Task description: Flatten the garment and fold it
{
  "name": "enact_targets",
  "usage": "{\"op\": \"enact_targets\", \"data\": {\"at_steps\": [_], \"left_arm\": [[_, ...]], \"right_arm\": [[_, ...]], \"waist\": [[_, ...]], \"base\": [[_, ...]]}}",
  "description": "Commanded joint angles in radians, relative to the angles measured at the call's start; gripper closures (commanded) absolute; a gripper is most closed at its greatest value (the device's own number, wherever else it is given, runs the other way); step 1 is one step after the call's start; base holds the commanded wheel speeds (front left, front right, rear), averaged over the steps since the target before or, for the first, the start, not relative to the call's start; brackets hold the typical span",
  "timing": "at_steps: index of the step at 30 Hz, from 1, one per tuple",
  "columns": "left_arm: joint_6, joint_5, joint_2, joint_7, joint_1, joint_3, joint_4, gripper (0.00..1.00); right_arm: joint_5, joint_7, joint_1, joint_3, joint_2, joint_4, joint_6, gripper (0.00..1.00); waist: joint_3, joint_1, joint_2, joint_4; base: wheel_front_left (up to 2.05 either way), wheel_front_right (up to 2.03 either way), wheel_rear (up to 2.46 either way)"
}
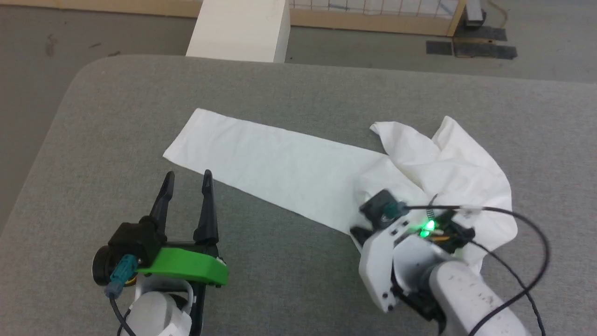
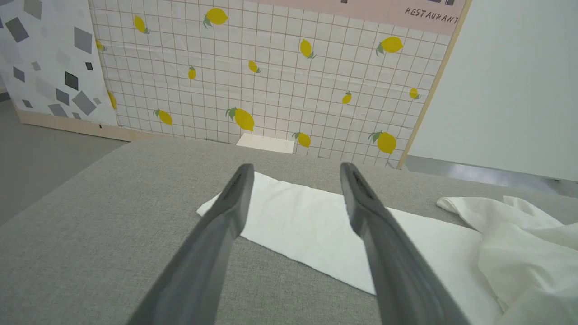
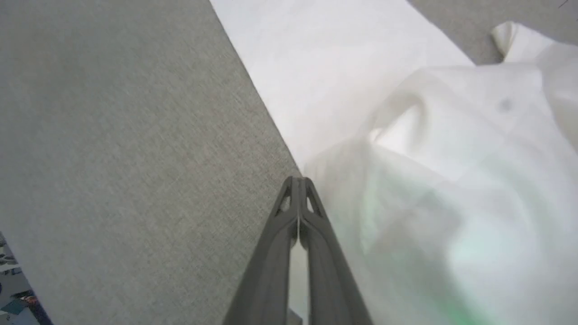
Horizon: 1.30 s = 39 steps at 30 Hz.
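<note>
Garment (image 1: 289,172) runs far-left to near-right; right end effector (image 3: 298,181) clenched, left end effector (image 1: 188,174) released.

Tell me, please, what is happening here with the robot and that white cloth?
The robot is partway through folding a white garment on a grey padded surface. One part lies flat as a long strip, and the end on the robot's right is crumpled. The right gripper has its jaws shut, apparently on the garment's near edge. The left gripper hangs just short of the strip, jaws open and empty.
</note>
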Motion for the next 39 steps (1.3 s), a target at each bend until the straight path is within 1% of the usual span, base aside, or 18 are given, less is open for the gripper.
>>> {"op": "enact_targets", "data": {"at_steps": [1,4,7,10,12,15,18,20,23,28,31,32,33,34,35,37,39], "left_arm": [[-0.009,0.006,-0.005,-0.004,0.002,0.004,0.003,0.0],[-0.014,0.01,-0.006,-0.004,0.009,0.007,0.007,0.0],[-0.019,0.014,-0.006,-0.005,0.015,0.01,0.009,0.0],[-0.023,0.02,-0.007,-0.005,0.017,0.01,0.009,0.0],[-0.026,0.021,-0.007,-0.005,0.018,0.01,0.008,0.0],[-0.028,0.019,-0.007,-0.005,0.017,0.007,0.006,0.0],[-0.028,0.016,-0.007,-0.005,0.012,0.002,0.004,0.0],[-0.027,0.01,-0.007,-0.005,0.007,-0.003,0.004,0.0],[-0.025,0.001,-0.007,-0.005,-0.005,-0.013,0.001,0.0],[-0.018,-0.014,-0.007,-0.005,-0.021,-0.029,-0.002,0.0],[-0.014,-0.022,-0.007,-0.005,-0.029,-0.036,-0.004,0.0],[-0.013,-0.025,-0.007,-0.005,-0.031,-0.038,-0.005,0.0],[-0.012,-0.026,-0.007,-0.005,-0.032,-0.04,-0.005,0.0],[-0.011,-0.027,-0.007,-0.005,-0.033,-0.041,-0.005,0.0],[-0.01,-0.028,-0.007,-0.005,-0.033,-0.041,-0.005,0.0],[-0.007,-0.028,-0.007,-0.005,-0.031,-0.041,-0.004,0.0],[-0.005,-0.026,-0.007,-0.005,-0.026,-0.038,-0.003,0.0]], "right_arm": [[0.01,-0.034,0.011,-0.035,0.011,-0.043,-0.002,1.0],[0.001,-0.078,0.03,-0.128,0.021,-0.13,-0.002,1.0],[-0.026,-0.098,0.06,-0.231,0.022,-0.214,-0.002,1.0],[-0.037,-0.11,0.095,-0.283,0.024,-0.28,-0.002,1.0],[-0.047,-0.124,0.126,-0.273,0.015,-0.317,-0.002,0.0],[-0.044,-0.131,0.18,-0.214,0.006,-0.344,-0.002,0.0],[-0.042,-0.121,0.217,-0.145,0.005,-0.319,-0.002,0.0],[-0.057,-0.094,0.228,-0.109,0.007,-0.274,-0.002,0.0],[-0.102,-0.052,0.21,-0.084,0.009,-0.185,-0.002,0.0],[-0.164,-0.017,0.134,-0.062,0.018,-0.028,-0.002,0.0],[-0.173,0.003,0.1,-0.06,0.021,0.048,-0.002,0.0],[-0.17,0.021,0.092,-0.066,0.023,0.076,-0.002,0.11],[-0.165,0.038,0.088,-0.066,0.025,0.095,-0.002,0.72],[-0.156,0.054,0.082,-0.069,0.027,0.11,-0.002,0.93],[-0.146,0.064,0.079,-0.07,0.029,0.117,-0.002,1.0],[-0.123,0.064,0.072,-0.074,0.032,0.112,-0.002,1.0],[-0.091,0.04,0.069,-0.084,0.035,0.086,-0.002,1.0]], "waist": [[-0.03,-0.0001,0.0,-0.03],[-0.047,-0.0001,0.0,-0.047],[-0.061,-0.0001,0.0,-0.065],[-0.067,-0.0001,0.0,-0.072],[-0.07,-0.0001,0.0,-0.074],[-0.065,-0.0001,0.0,-0.073],[-0.052,-0.0001,0.0,-0.067],[-0.04,-0.0001,0.0,-0.058],[-0.015,-0.0001,0.0,-0.04],[0.026,-0.0001,0.0,-0.004],[0.044,-0.0001,0.0,0.017],[0.049,-0.0001,0.0,0.023],[0.051,-0.0001,0.0,0.028],[0.053,-0.0001,0.0,0.031],[0.053,-0.0001,0.0,0.033],[0.049,-0.0001,0.0,0.035],[0.038,-0.0001,0.0,0.029]], "base": [[0.0,0.0,0.0],[0.0,0.0,0.0],[0.0,0.0,0.0],[0.0,0.0,0.0],[0.0,0.0,0.0],[0.0,0.0,0.0],[0.0,0.0,0.0],[0.0,0.0,0.0],[0.0,0.0,0.0],[0.0,0.0,0.0],[0.0,0.0,0.0],[0.0,0.0,0.0],[0.0,0.0,0.0],[0.0,0.0,0.0],[0.0,0.0,0.0],[0.0,0.0,0.0],[0.0,0.0,0.0]]}}
